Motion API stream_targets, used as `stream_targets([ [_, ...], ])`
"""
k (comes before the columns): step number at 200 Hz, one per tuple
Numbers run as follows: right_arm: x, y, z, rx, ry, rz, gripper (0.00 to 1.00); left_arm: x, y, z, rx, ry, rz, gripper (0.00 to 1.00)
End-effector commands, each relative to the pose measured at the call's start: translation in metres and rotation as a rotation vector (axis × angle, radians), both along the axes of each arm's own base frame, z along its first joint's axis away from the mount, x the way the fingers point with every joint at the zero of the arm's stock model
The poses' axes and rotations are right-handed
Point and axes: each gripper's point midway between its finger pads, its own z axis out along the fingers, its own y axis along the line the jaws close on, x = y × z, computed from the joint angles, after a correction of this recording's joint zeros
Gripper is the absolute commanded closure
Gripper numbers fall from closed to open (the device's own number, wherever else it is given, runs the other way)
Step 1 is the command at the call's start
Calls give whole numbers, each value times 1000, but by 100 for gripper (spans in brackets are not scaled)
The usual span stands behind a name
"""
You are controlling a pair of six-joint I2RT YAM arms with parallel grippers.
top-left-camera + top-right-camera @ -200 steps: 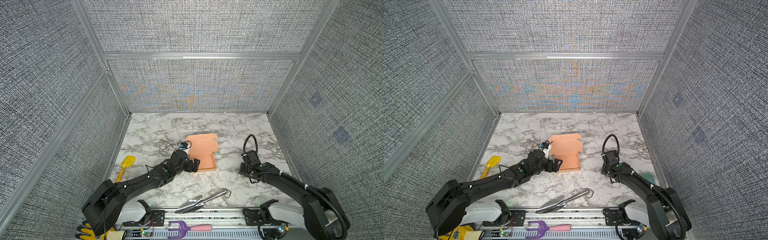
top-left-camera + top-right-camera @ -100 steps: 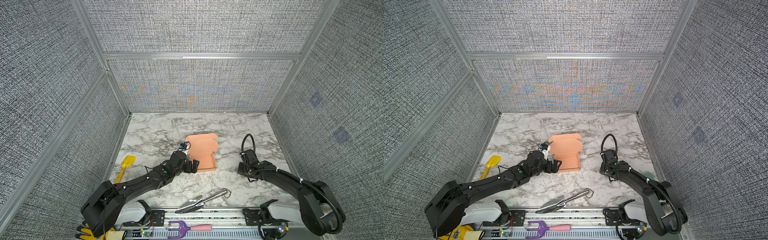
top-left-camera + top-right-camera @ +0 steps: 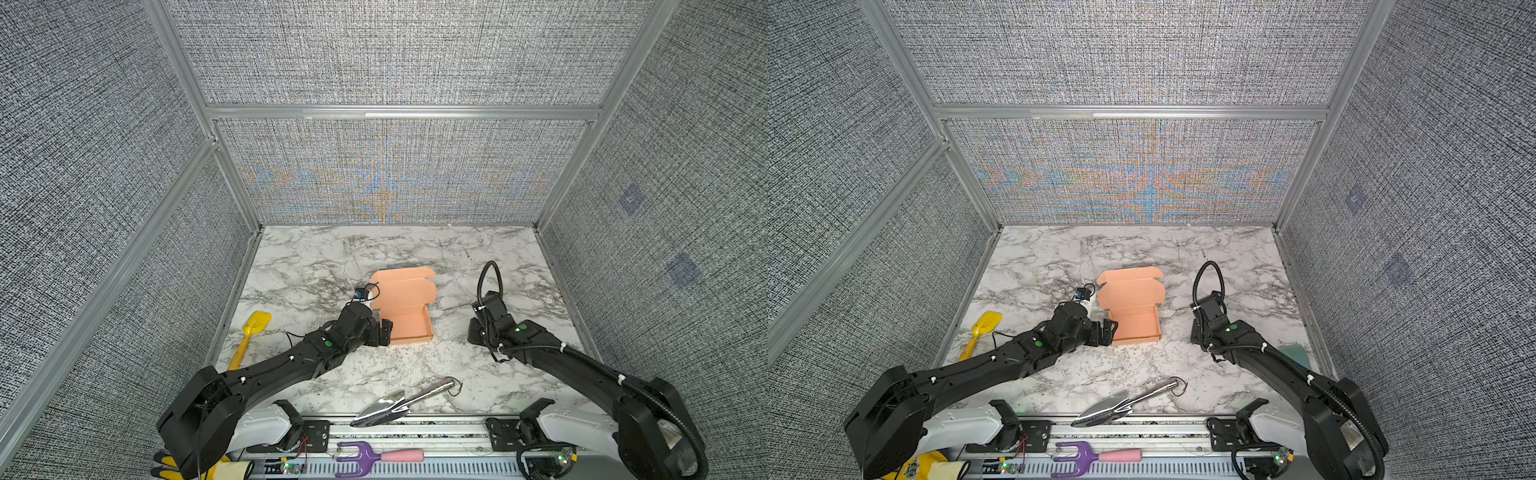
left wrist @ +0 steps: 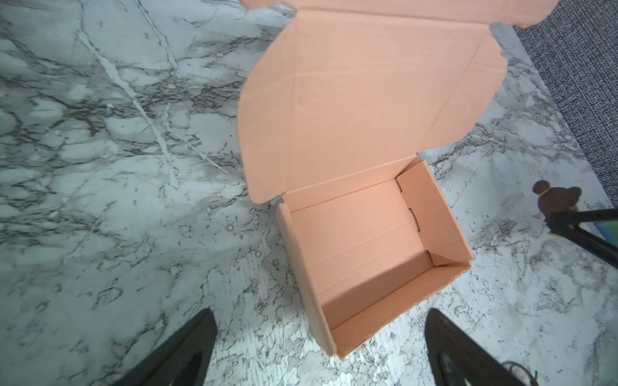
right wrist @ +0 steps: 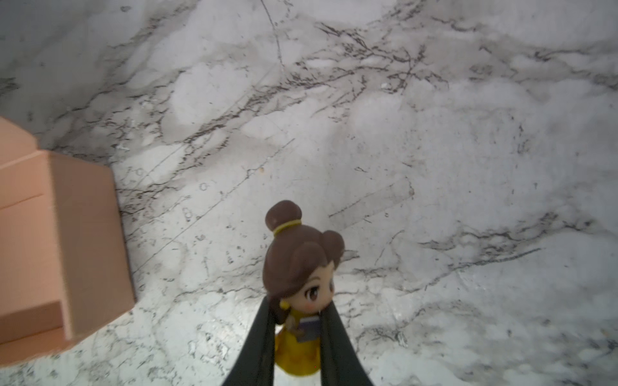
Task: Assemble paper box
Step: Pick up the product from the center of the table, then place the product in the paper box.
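Note:
The salmon-pink paper box stands mid-table as a folded tray with its scalloped lid laid open behind it. My left gripper is open, its fingers straddling the box's near left corner without touching it. To the right of the box, my right gripper is shut on a small doll figurine with brown hair and a yellow dress. The doll's head also shows in the left wrist view. The right wrist view shows the box's side wall to one side.
A yellow toy shovel lies by the left wall. A metal trowel lies near the front edge, a purple hand rake on the rail below it. Grey fabric walls enclose the marble table on three sides.
My right gripper has closed onto the doll and its wrist has shifted slightly left. The left arm has also shifted slightly left; the box has not moved.

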Motion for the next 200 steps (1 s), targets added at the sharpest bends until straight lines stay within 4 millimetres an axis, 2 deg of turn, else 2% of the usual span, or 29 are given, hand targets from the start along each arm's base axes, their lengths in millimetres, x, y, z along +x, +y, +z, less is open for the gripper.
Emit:
stream_targets([
  [1, -3, 6, 15, -50, -27, 22, 81, 0, 16, -2, 38, 10, 72, 1],
  [19, 0, 36, 31, -11, -66, 90, 81, -1, 30, -4, 65, 1, 119, 1],
  [44, 5, 89, 46, 31, -92, 207, 81, -2, 49, -8, 50, -5, 172, 1],
  [62, 8, 126, 41, 29, -82, 292, 81, 0, 59, -8, 5, -1, 211, 1],
  [67, 7, 132, 33, 17, -63, 311, 81, 0, 62, -8, -3, 1, 219, 1],
  [69, 11, 139, 40, 32, -78, 317, 81, 0, 63, -8, -7, 2, 222, 2],
  [72, 12, 146, 39, 33, -76, 329, 81, 1, 64, -7, -14, 1, 227, 2],
  [88, 18, 166, 27, 35, -56, 364, 81, 1, 70, -6, -33, 3, 243, 2],
  [125, 26, 190, 0, 18, -12, 415, 81, 7, 78, -7, -64, 2, 268, 3],
  [152, 21, 197, -20, -1, 29, 437, 80, 14, 79, -7, -63, -5, 277, 4],
  [164, 18, 198, -25, -6, 41, 444, 76, 18, 78, -7, -65, -6, 277, 4],
  [174, 17, 197, -24, -3, 43, 443, 70, 22, 76, -6, -71, -10, 273, 4],
  [184, 17, 194, -18, -1, 29, 439, 58, 24, 74, -6, -76, -8, 270, 4],
  [200, 21, 185, 8, 4, -27, 435, 47, 29, 70, -4, -84, -9, 256, 4],
])
